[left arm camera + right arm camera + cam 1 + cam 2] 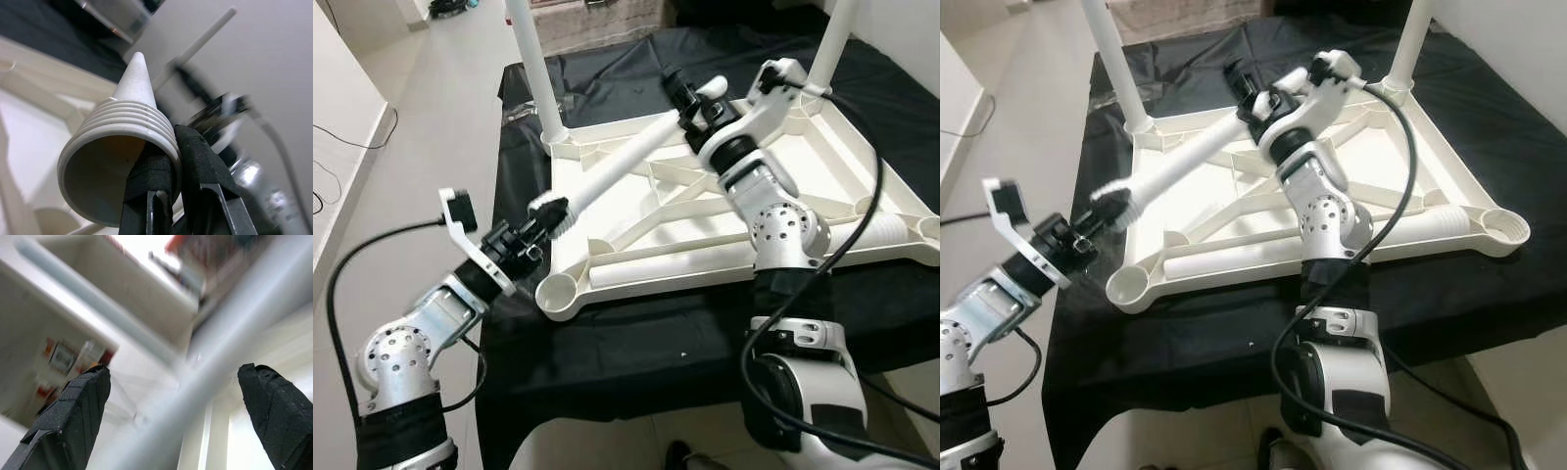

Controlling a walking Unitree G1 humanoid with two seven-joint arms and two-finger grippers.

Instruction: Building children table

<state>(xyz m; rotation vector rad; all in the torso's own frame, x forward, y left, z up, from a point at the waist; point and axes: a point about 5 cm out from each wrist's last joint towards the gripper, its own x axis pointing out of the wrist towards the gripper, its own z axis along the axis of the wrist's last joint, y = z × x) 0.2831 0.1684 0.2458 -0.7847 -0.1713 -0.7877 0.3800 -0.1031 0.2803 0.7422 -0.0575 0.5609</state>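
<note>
Your left arm enters at the lower left, elbow bent, forearm angled up toward the table. The left gripper (551, 217) is closed on the threaded end of a loose white table leg (626, 162); in the left wrist view its fingers (156, 171) pinch the rim of the hollow ribbed end, one pad inside the opening and one outside. The leg runs diagonally up and away across the upturned white tabletop (803, 186), which lies underside up on a black cloth (636, 343) covering the work surface. An empty round corner socket (558, 292) sits just below and beside the gripped end.

Two more legs stand upright in the far corners: one at the far left (536, 69), one at the far right (832, 44), both cut off by the upper frame edge. A further leg (1234, 259) lies flat inside the frame's near rail.

Your right arm rises from the lower centre, bent over the tabletop. The right gripper (690, 103) sits at the leg's far end; in the right wrist view its fingers (73, 406) stand wide apart with the blurred leg between them, and contact cannot be made out.
</note>
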